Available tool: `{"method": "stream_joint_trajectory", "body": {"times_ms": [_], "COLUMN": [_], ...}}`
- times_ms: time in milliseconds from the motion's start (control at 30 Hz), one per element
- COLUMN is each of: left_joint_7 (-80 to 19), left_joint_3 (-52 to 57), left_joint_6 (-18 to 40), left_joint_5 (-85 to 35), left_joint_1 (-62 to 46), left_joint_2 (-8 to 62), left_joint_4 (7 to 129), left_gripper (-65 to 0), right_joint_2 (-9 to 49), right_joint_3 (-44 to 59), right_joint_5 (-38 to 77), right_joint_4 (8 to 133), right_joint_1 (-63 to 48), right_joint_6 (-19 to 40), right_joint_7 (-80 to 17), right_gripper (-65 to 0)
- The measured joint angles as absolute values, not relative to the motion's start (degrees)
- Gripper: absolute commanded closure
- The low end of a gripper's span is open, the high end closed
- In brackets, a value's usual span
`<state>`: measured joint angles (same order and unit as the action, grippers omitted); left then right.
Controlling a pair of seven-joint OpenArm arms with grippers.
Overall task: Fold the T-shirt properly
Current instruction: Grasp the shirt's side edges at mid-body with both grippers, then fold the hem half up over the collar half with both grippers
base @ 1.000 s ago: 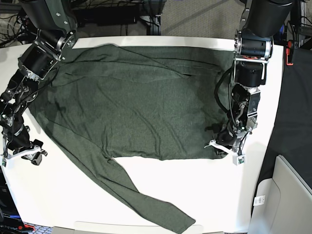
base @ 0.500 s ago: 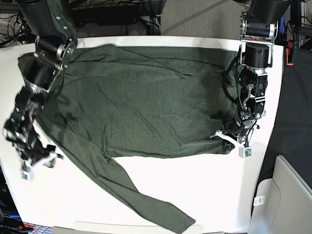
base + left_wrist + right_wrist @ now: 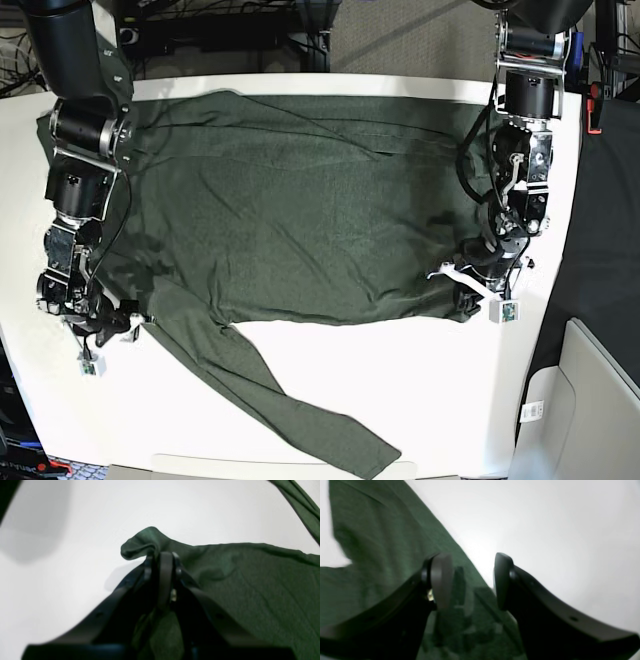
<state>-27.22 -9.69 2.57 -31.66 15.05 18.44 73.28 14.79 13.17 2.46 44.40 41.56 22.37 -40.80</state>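
Left claw (image 3: 161,555) clamped shut on the T-shirt's (image 3: 300,210) hem corner.
Right claw (image 3: 470,580), newly lowered over the sleeve edge, hung open and empty; folding could begin.

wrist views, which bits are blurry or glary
Left wrist: the shut left gripper is soft-focus, pinching the dark olive-green knit T-shirt. Right wrist: the open right gripper is blurred, with glare on the white table.
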Motion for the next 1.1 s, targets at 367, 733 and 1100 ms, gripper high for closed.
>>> {"method": "stream_joint_trajectory", "body": {"times_ms": [367, 733, 1100], "left_joint_7": [-29.6, -29.8, -29.8], "left_joint_3": [-5.1, -5.1, -5.1], "left_joint_6": [2.6, 2.8, 2.9], "left_joint_5": [-31.5, -31.6, -31.6], "left_joint_1": [14.1, 12.1, 11.4], "left_joint_2": [17.9, 18.0, 18.0], "left_joint_4": [73.8, 75.5, 78.8], "left_gripper": [0.0, 0.0, 0.0], "right_joint_2": [16.2, 16.5, 14.9], "right_joint_3": [10.0, 8.3, 8.4], "right_joint_5": [2.5, 3.3, 9.3], "right_joint_4": [36.4, 37.0, 50.8], "right_joint_1": [41.4, 39.2, 33.1], "right_joint_6": [22.2, 22.1, 22.5], "right_joint_7": [-37.0, -36.7, -48.5], "right_gripper": [-27.6, -24.5, -4.6]}}
